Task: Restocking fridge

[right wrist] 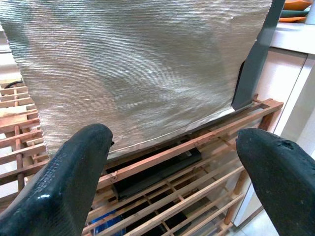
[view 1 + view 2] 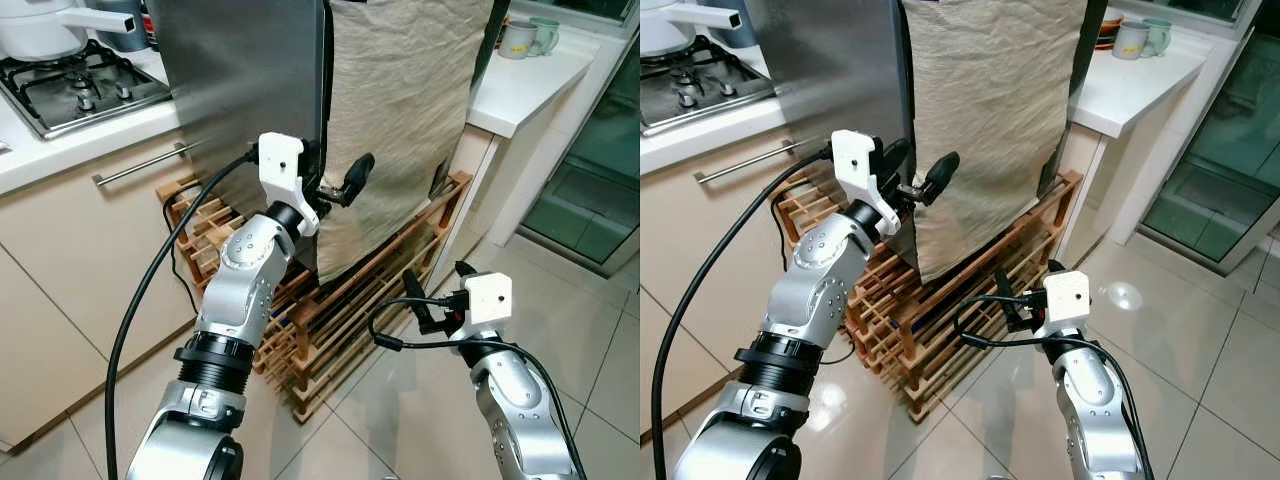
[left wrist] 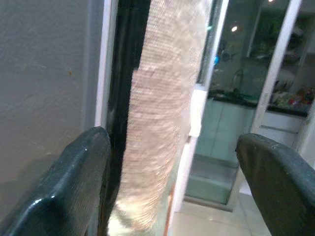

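The steel-grey fridge (image 2: 240, 70) stands on a wooden slatted rack (image 2: 370, 290), and a beige woven cloth (image 2: 400, 110) hangs down over its front. My left gripper (image 2: 335, 175) is raised at the fridge's front corner, open, one finger by the dark door gap (image 3: 125, 98) and the other in front of the cloth. The left wrist view looks along that gap and the cloth's edge (image 3: 157, 123). My right gripper (image 2: 438, 280) is lower and to the right, open and holding nothing, facing the cloth's hem (image 1: 147, 73) and the rack (image 1: 162, 167).
A gas hob (image 2: 75, 85) with a white pot sits on the counter at the left, above a drawer with a bar handle (image 2: 140, 165). A white counter (image 2: 520, 85) with mugs (image 2: 530, 38) is at the right. Glass doors (image 2: 590, 180) lie beyond it, and the floor is tiled.
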Tool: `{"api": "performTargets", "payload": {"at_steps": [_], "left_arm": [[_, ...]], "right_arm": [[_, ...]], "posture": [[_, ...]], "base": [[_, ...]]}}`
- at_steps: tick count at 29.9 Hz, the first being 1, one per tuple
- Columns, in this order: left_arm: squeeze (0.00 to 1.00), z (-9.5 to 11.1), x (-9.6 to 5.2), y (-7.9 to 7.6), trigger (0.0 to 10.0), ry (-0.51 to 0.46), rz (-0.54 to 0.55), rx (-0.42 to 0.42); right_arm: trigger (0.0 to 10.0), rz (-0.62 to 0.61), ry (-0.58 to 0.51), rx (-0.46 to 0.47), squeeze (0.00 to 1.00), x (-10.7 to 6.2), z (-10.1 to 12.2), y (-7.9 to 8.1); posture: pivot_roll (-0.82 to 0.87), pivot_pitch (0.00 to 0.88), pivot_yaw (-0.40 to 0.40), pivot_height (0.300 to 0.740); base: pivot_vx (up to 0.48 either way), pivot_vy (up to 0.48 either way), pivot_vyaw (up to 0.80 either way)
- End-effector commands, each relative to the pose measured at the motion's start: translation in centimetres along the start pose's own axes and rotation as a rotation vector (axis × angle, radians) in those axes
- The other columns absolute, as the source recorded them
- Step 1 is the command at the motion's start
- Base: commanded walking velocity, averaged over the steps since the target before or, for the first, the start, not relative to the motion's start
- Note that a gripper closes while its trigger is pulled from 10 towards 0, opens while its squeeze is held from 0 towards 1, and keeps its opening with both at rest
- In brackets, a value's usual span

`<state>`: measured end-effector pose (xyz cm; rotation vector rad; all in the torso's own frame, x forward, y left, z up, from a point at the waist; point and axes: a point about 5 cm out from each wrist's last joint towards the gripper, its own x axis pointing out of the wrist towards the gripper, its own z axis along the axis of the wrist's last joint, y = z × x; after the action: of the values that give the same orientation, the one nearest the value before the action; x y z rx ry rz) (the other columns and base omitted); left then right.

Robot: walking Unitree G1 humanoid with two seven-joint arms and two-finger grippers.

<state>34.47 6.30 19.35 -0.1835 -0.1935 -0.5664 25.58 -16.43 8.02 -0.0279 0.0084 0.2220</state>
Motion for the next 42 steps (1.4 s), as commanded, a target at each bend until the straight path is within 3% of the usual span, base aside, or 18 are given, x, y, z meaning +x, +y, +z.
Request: {"api": "performTargets", "payload": {"at_steps": [1,13,16,18,19,21,22,24,25,27,28,33,39,40,42], "left_arm": [[0.0,-0.4,0.3,0.0,10.0,0.027,0.033,0.013],[0.0,-1.7,0.5,-0.3,10.0,0.094,0.068,0.014],[0.0,-2.1,0.8,-3.7,10.0,0.076,-0.211,-0.049],[0.0,-2.5,0.6,-5.2,10.0,0.087,-0.368,-0.012],[0.0,-2.5,0.6,-5.2,10.0,0.087,-0.368,-0.012],[0.0,-2.2,0.6,-6.6,10.0,0.067,-0.512,-0.063],[0.0,-2.2,0.6,-6.6,10.0,0.067,-0.512,-0.063],[0.0,-2.1,1.0,-8.6,10.0,0.046,-0.592,-0.142],[0.0,-2.1,1.0,-8.6,10.0,0.046,-0.592,-0.142],[0.0,-1.6,1.7,-10.6,10.0,0.005,-0.632,-0.25],[0.0,-1.6,1.7,-10.6,10.0,0.005,-0.632,-0.25],[0.0,-1.5,2.4,-12.9,10.0,-0.01,-0.689,-0.313],[0.0,-1.4,2.5,-12.8,10.0,-0.012,-0.697,-0.311],[0.0,-1.6,2.2,-12.1,10.0,-0.009,-0.672,-0.292],[0.0,-1.7,2.0,-11.8,10.0,-0.006,-0.654,-0.276]], "right_arm": [[10.0,-0.006,-0.016,0.007,0.0,0.1,0.3,-0.1],[10.0,-0.008,-0.01,0.005,0.0,0.0,0.2,-0.2],[10.0,-0.007,-0.009,0.005,0.0,0.0,0.2,-0.3],[10.0,0.002,-0.014,0.003,0.0,0.1,0.4,-0.1],[10.0,0.002,-0.014,0.003,0.0,0.1,0.4,-0.1],[10.0,0.04,-0.053,0.004,0.0,0.6,1.6,0.6],[10.0,0.04,-0.053,0.004,0.0,0.6,1.6,0.6],[10.0,0.085,-0.076,0.013,0.0,0.8,2.4,1.6],[10.0,0.085,-0.076,0.013,0.0,0.8,2.4,1.6],[10.0,0.115,-0.07,0.011,0.0,0.4,2.6,2.0],[10.0,0.115,-0.07,0.011,0.0,0.4,2.6,2.0],[10.0,0.067,-0.027,0.003,0.0,-1.0,2.0,0.5],[10.0,0.101,0.041,-0.012,0.0,-2.3,1.5,0.3],[10.0,0.06,0.129,-0.037,0.0,-3.4,0.5,-0.4],[10.0,0.004,0.18,-0.04,0.0,-4.1,-0.1,-1.0]], "posture": [[-0.13,0.0,0.015,0.74],[-0.14,0.0,0.017,0.74],[-0.14,0.0,0.011,0.74],[-0.14,0.0,0.009,0.74],[-0.14,0.0,0.009,0.74],[-0.14,0.0,0.01,0.74],[-0.14,0.0,0.01,0.74],[-0.14,0.0,0.01,0.74],[-0.14,0.0,0.01,0.74],[-0.15,0.0,0.01,0.74],[-0.15,0.0,0.01,0.74],[-0.17,0.0,0.013,0.74],[-0.18,0.0,0.015,0.74],[-0.18,0.0,0.012,0.74],[-0.18,0.0,0.012,0.74]], "base": [[0.0,0.0,0.0],[0.0,0.0,0.0],[0.0,0.0,0.0],[0.0,0.0,0.0],[0.0,0.0,0.0],[0.0,0.0,0.0],[0.0,0.0,0.0],[0.0,0.0,0.0],[0.0,0.0,0.0],[0.0,0.0,0.0],[0.0,0.0,0.0],[0.0,0.0,0.0],[0.0,0.0,0.0],[0.0,0.0,0.0],[0.0,0.0,0.0]]}}
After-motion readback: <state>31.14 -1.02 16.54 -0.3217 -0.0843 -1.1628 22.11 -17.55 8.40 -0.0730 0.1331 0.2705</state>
